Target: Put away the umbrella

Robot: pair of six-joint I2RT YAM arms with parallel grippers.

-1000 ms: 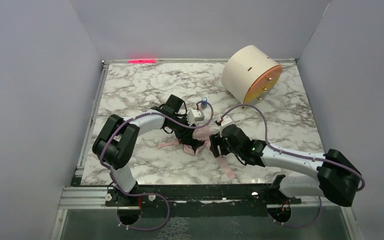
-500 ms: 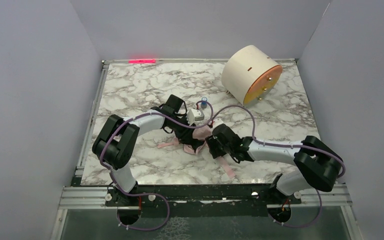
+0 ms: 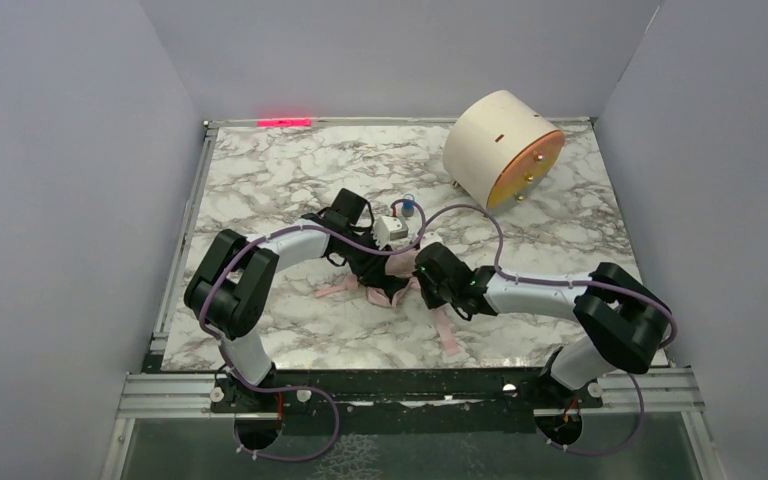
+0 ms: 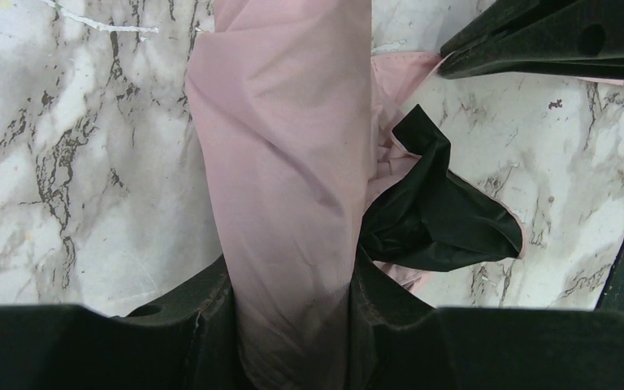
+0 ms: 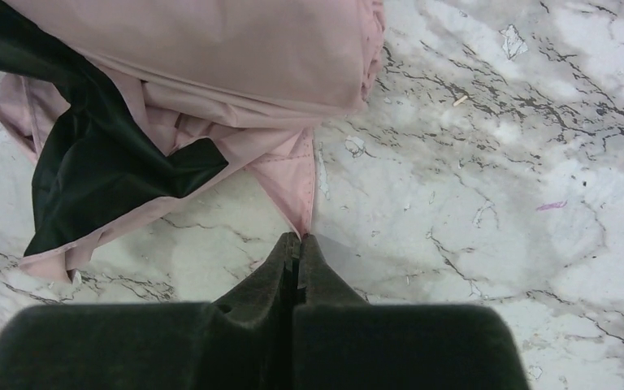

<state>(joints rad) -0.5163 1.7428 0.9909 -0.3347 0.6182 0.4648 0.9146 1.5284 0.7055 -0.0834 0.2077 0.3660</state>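
While you work from the left, note that the left gripper (image 4: 292, 305) is clamped around the rolled body of the umbrella (image 4: 284, 162), its two fingers pressing the pale pink fabric from either side. That hold appears meant to pin the bundle against the marble table (image 3: 280, 170) so it does not unroll. You find the umbrella lying flat near the middle of the table, between the two arms and not yet put away. A flap of black lining (image 4: 443, 215) spills out to the right of the roll, so the canopy is only loosely gathered. Moving right, the right gripper (image 5: 296, 244) has its jaws pressed fully together, and a pointed corner of pink hem runs straight into the tips. You can judge that it is pinching that corner, probably to pull loose cloth taut around the roll (the pinch is very shallow, so it could slip). Further right and nearer the bases, the pink strap (image 3: 447, 335) trails free on the marble, unfastened. At the far right corner the cream drum (image 3: 495, 145) lies on its side, well apart from both grippers.
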